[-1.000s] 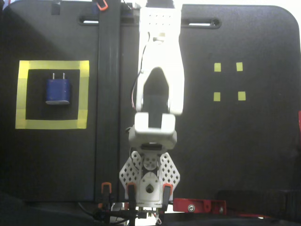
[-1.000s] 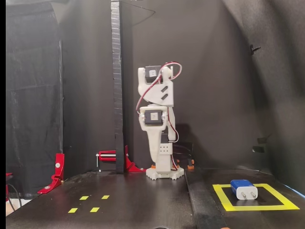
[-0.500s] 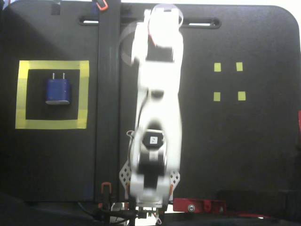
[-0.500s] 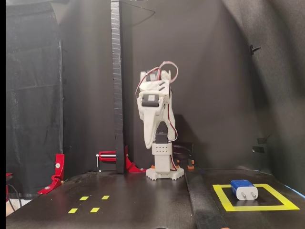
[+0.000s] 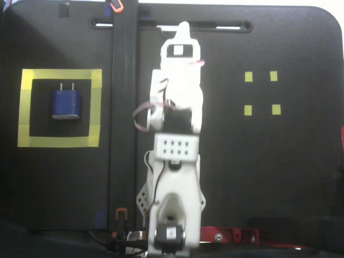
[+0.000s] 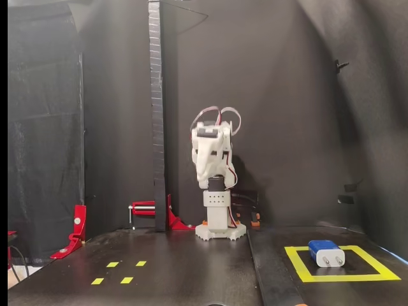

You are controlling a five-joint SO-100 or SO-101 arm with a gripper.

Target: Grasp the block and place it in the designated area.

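Blue against black, the block [image 5: 66,104] lies flat inside the designated area [image 5: 96,105], prongs pointing toward the top of the picture in the fixed view from above; in the fixed view from table level the block [image 6: 326,252] sits inside the yellow square [image 6: 298,263] with its white pronged face toward the camera, clear of the tape on every side that shows. The placing itself looks done, and the block touches nothing but the mat.

The arm [image 5: 176,156] is folded up over its own base, well apart from the square. Its gripper [image 5: 183,29] shows from above only as a narrow white tip near the slot at the far edge of the board; whether the jaws are parted or closed cannot be told, though nothing appears to be between them. From table level the arm [image 6: 211,164] is a compact white stack, its wires looped over the top.

By this reading the step in hand is parking at rest, and no further approach to the block seems needed.

Around it: four small yellow squares [image 5: 261,92] on the opposite side, a black upright post [image 6: 156,115] beside the base, and red clamps [image 6: 152,211] at the table edge. Nothing blocks the square.
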